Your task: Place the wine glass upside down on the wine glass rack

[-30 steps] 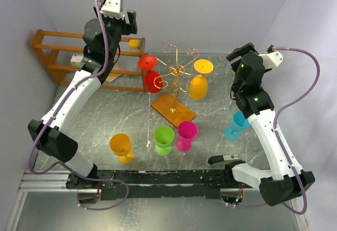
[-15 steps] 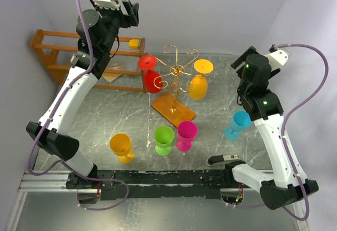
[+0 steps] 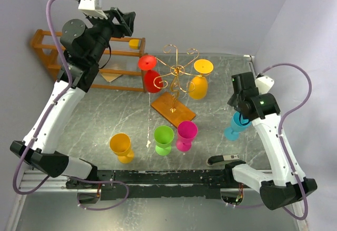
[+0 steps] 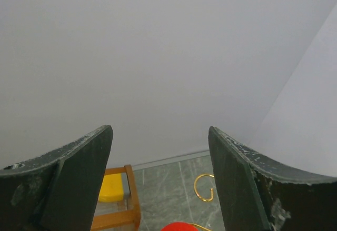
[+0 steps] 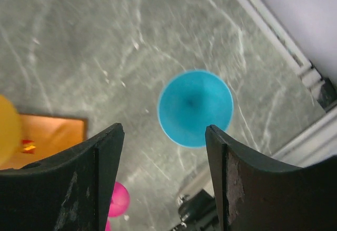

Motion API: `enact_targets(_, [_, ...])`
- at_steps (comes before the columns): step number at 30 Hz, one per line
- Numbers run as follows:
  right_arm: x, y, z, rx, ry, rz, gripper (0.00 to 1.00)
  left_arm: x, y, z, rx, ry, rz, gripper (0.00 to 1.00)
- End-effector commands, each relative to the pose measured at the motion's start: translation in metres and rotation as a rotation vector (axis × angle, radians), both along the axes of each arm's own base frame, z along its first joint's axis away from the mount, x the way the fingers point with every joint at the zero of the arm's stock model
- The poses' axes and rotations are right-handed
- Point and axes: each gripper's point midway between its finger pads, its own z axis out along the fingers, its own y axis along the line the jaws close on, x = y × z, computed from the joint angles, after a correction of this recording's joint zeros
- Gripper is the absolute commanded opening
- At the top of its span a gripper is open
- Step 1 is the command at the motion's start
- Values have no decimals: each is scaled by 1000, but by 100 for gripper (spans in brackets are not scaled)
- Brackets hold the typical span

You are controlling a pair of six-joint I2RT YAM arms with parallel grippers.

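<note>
On the marble table (image 3: pixel 105 115), the blue glass (image 5: pixel 195 107) at the rack's (image 3: pixel 178 78) four o'clock looks light and slick, so take it with the spread right claw (image 5: pixel 163 133); the left claw (image 4: pixel 160 141) is spread too.

The left pincer (image 4: pixel 160 131) faced a plain grey wall (image 4: pixel 158 57), its dark fingers (image 4: pixel 79 178) spread wide. Low between them lay the marbled desk (image 4: pixel 163 183), a yellow block (image 4: pixel 113 188) on a wooden shelf (image 4: pixel 124 218), a gold curl of the rack (image 4: pixel 202 188), and a red object (image 4: pixel 181 227) at the bottom edge.

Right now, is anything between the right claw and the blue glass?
Nothing. In the right wrist view the right gripper hangs open above the blue glass, with only air between them.
</note>
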Motion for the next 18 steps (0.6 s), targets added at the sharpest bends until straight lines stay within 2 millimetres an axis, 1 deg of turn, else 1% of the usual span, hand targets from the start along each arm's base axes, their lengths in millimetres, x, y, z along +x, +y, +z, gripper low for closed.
enact_targets(1, [-31, 0, -35, 51, 149, -60, 63, -11, -3, -1, -6, 16, -40, 84])
enact_targets(4, [-30, 0, -45, 54, 153, -64, 63, -19, -5, 1, 4, 13, -68, 84])
enact_targets(9, [-12, 4, -63, 41, 121, -9, 56, -37, -6, 4, 2, 11, -119, 83])
enact_targets(10, [-7, 6, -64, 45, 102, 8, 53, -44, -6, 7, -6, 3, -137, 84])
enact_targets(14, [14, 15, -65, 61, 4, 74, 48, -63, -12, 11, -14, 12, -213, 83])
enact_targets(18, [28, 17, -68, 26, -11, 122, 44, -81, -16, 9, -22, 40, -281, 83])
